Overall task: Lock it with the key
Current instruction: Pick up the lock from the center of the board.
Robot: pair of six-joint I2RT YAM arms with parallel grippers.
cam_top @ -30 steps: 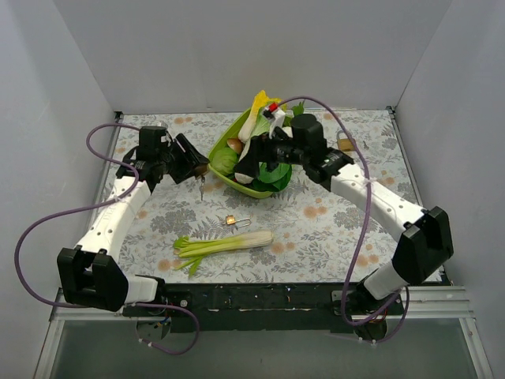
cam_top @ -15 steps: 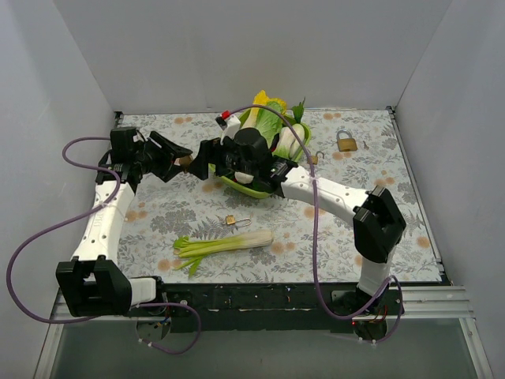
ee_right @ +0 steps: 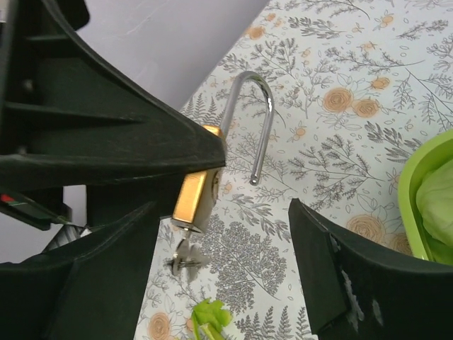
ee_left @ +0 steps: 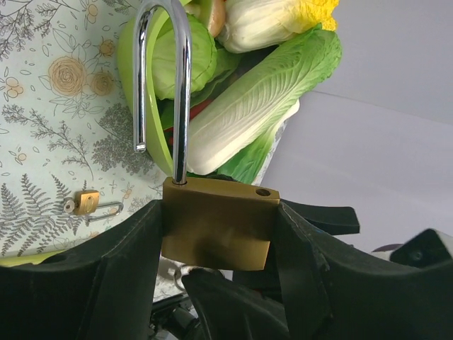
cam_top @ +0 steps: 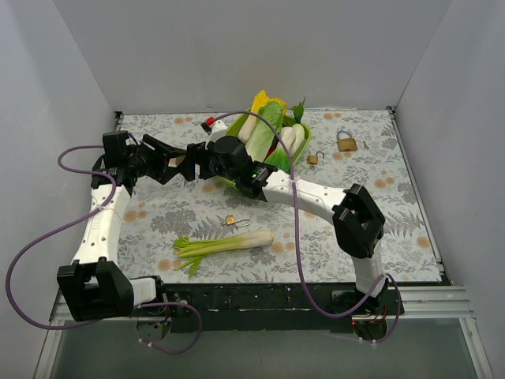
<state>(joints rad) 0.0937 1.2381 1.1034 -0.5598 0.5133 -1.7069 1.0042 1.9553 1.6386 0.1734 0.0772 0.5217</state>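
Left gripper is clamped on the brass padlock, held above the table, with the shackle sprung open. The key appears seated underneath, though it is blurred. Right gripper, jaws wide and empty, flanks the lock. Step judged: the reach, no grasp yet. Next: close the right gripper on the lock, open the left, regrip.

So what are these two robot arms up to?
The left arm clamps a brass padlock in its jaws, its shackle swung open and a key hanging from its underside. The right arm holds its open jaws close to that key without gripping it. The lock is not shut yet.
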